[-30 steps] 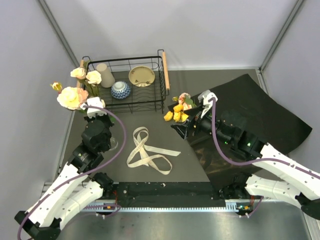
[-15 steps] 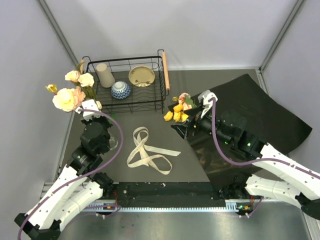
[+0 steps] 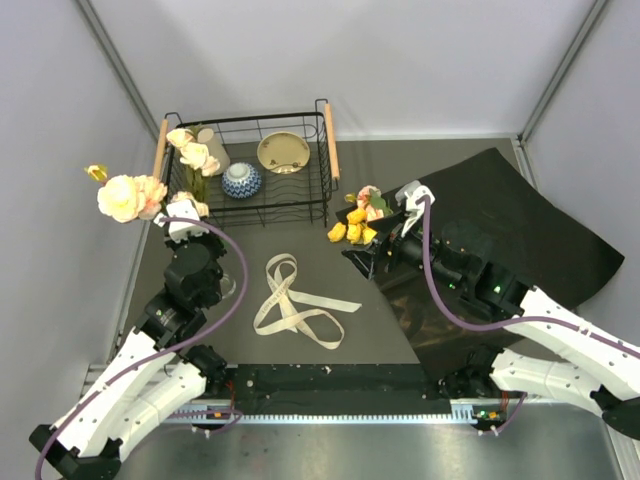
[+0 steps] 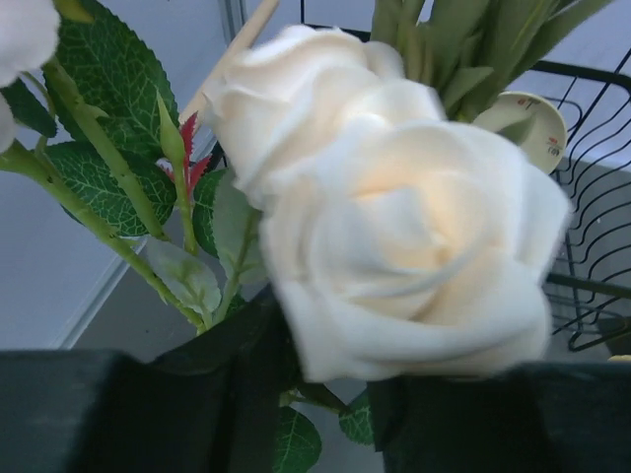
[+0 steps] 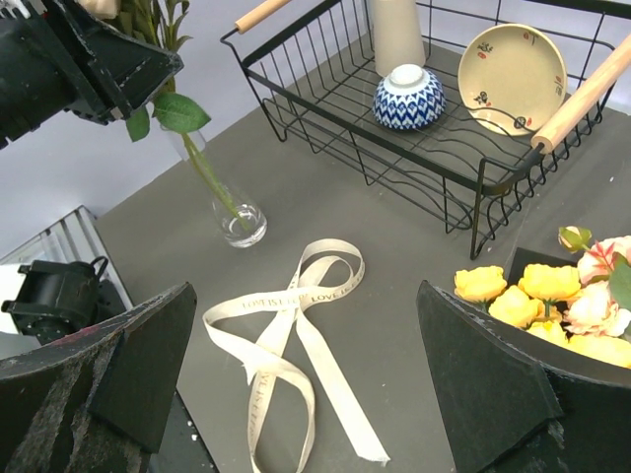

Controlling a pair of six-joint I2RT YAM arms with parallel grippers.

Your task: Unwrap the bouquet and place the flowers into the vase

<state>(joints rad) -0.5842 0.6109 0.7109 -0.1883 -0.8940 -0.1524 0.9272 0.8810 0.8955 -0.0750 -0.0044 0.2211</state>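
Black fingers of the left gripper [image 4: 330,394] stand a little apart at the foot of its wrist view, with green stems and leaves passing up through the gap. Whether the pads press the stems or have let go cannot be told. Directly above the claw a cream rose [image 4: 414,246] fills the view, one head of the flowers [image 3: 130,195] that spread above and beyond it. Below the claw a stem runs down into the vase [image 5: 242,225], which stands upright on the table. The claw sits high on the stems, probably so that their ends could be steered into the narrow glass. Beyond the blooms lies the wire basket [image 3: 250,117], holding a beige cup [image 5: 397,34], a patterned bowl [image 3: 242,180] and a plate [image 3: 283,152]. To the claw's right the cream ribbon [image 3: 295,305] lies loose on the table, well apart from it. Farther right, the right gripper [image 3: 368,248] hangs with its jaws spread wide and nothing between them. It is just beside the yellow roses [image 3: 352,228] lying on the black paper [image 3: 520,220], apparently poised to take the next bunch.
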